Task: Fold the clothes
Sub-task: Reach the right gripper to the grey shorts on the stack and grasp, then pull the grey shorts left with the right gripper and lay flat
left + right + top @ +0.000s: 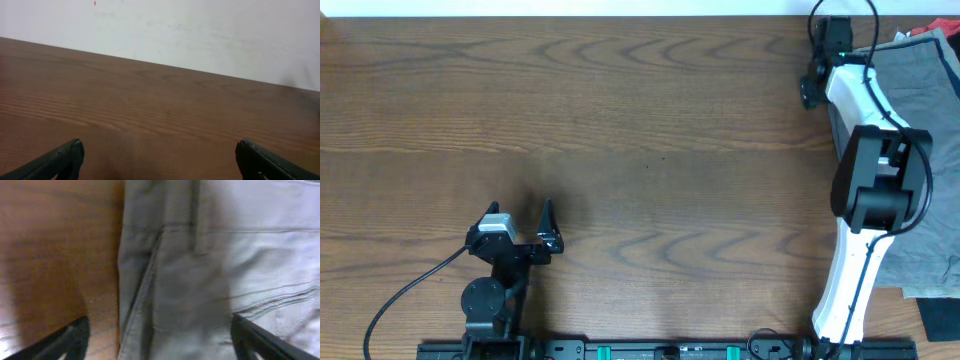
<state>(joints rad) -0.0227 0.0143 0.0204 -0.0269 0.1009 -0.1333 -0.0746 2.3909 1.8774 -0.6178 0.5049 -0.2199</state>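
Grey shorts (930,110) lie along worktop (640,130) right edge, long axis front-to-back, w/ their left hem under right hand (160,335), spread, pinching nothing. Left hand (520,215), also spread, is well apart nr front-left.

Left gripper (520,210) sits near the table's (640,120) front edge, jaws spread wide. Right arm (860,190) stretches to its far right corner, right gripper (158,330) likewise agape.

Grey-khaki shorts (920,110) lie on the brown, wavy-grained worktop (650,130), with red cloth (927,33) at its far right corner and a dark navy garment (942,320) at its near right corner.
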